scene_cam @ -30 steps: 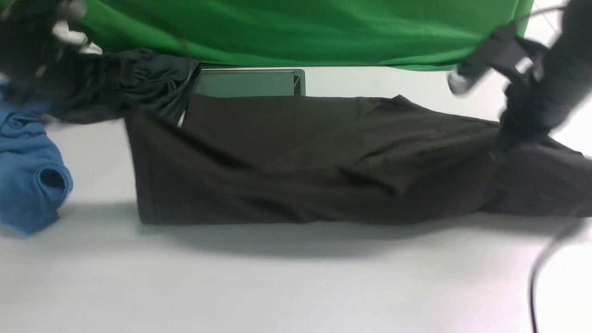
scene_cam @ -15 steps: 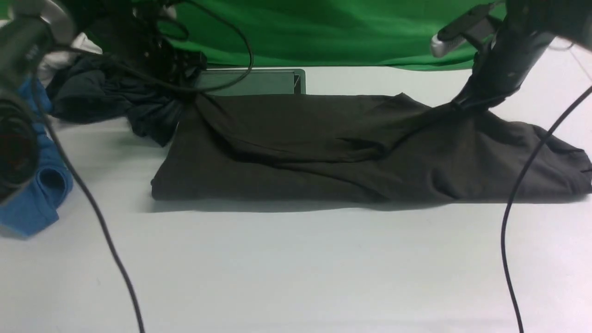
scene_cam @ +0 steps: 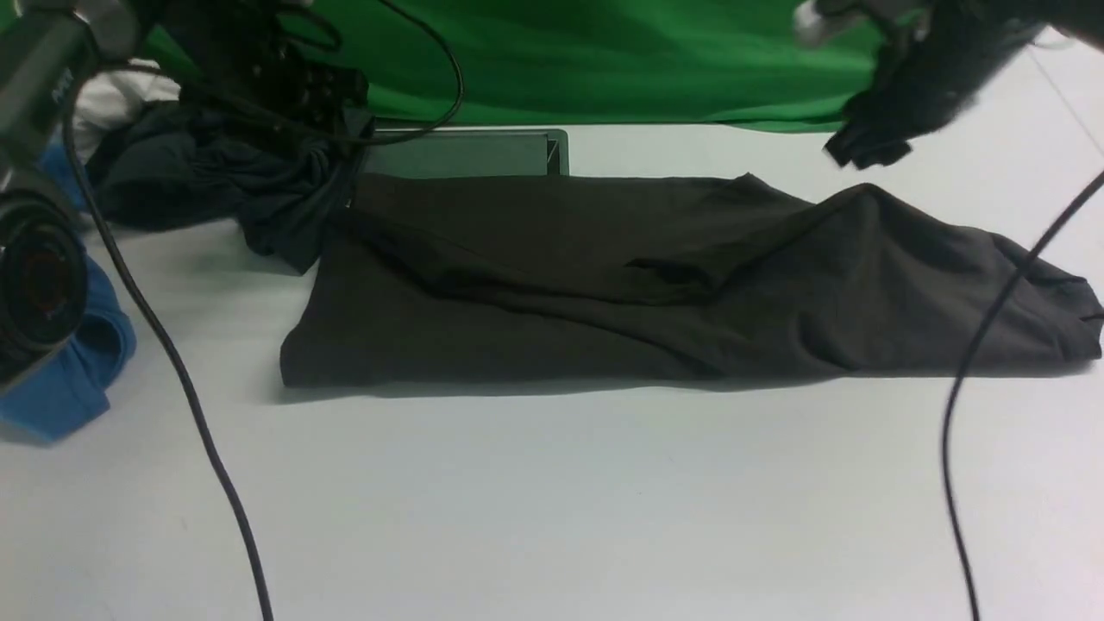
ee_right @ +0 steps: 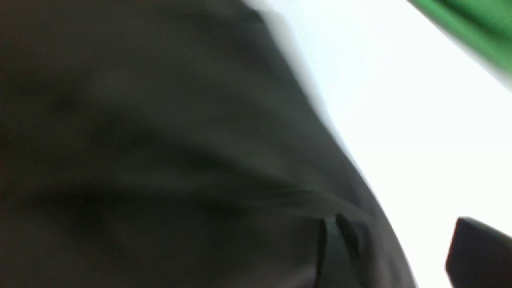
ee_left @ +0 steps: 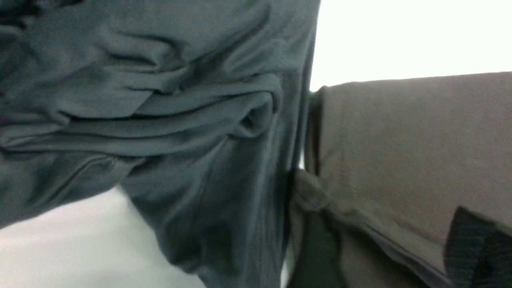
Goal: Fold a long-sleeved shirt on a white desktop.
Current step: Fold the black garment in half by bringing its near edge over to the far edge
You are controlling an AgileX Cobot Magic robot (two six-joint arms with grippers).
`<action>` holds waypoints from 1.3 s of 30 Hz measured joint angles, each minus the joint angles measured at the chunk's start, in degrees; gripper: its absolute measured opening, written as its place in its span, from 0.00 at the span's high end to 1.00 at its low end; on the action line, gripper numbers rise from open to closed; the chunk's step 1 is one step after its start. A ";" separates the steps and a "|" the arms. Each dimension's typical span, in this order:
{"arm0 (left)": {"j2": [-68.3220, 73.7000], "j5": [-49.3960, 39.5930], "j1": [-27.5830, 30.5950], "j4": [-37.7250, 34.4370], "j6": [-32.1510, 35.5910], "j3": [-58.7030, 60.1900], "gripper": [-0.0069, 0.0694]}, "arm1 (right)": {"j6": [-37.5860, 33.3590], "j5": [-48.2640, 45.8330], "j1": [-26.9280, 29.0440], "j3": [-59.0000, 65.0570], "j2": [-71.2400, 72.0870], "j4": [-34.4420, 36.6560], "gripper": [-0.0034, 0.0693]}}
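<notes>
Left tool [ee_left: 394, 236] and right tool [scene_cam: 865, 148] gape empty at far edge of long-sleeved shirt [scene_cam: 604, 276].

We can read no text, label, brand, number or sign anywhere; the long-sleeved shirt [scene_cam: 604, 276] shows us only plain fabric

long-sleeved shirt [scene_cam: 604, 276]: matte knit cloth | white desktop [scene_cam: 552, 500]: smooth, matte | cable slot [scene_cam: 466, 153]: metal
</notes>
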State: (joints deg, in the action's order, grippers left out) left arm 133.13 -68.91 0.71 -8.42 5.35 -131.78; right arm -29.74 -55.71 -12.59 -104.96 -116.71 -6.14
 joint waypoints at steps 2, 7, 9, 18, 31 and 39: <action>-1.71 -0.41 0.00 -1.07 1.45 0.43 0.26 | -6.89 -0.29 -2.32 0.27 0.06 0.97 0.42; -11.53 -0.57 0.57 -5.19 6.18 7.54 0.23 | -17.32 1.49 -6.18 3.18 -1.69 2.29 0.42; -14.52 -0.50 0.99 -5.49 7.00 12.35 0.23 | -19.08 1.55 -6.84 4.55 -2.19 2.22 0.42; -18.92 3.12 2.64 -5.91 9.37 33.40 0.23 | -23.58 13.47 -8.74 11.41 -4.14 2.27 0.38; -19.52 7.37 2.71 -7.80 10.66 36.07 0.23 | -25.98 17.51 -9.28 12.27 -5.59 2.82 0.84; -19.52 7.55 2.71 -7.92 10.70 36.07 0.23 | -27.07 16.21 -7.80 9.03 -5.63 11.38 0.91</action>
State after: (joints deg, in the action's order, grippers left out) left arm 113.61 -61.36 3.42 -16.34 16.05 -95.72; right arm -56.82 -39.50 -20.39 -95.93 -122.34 5.24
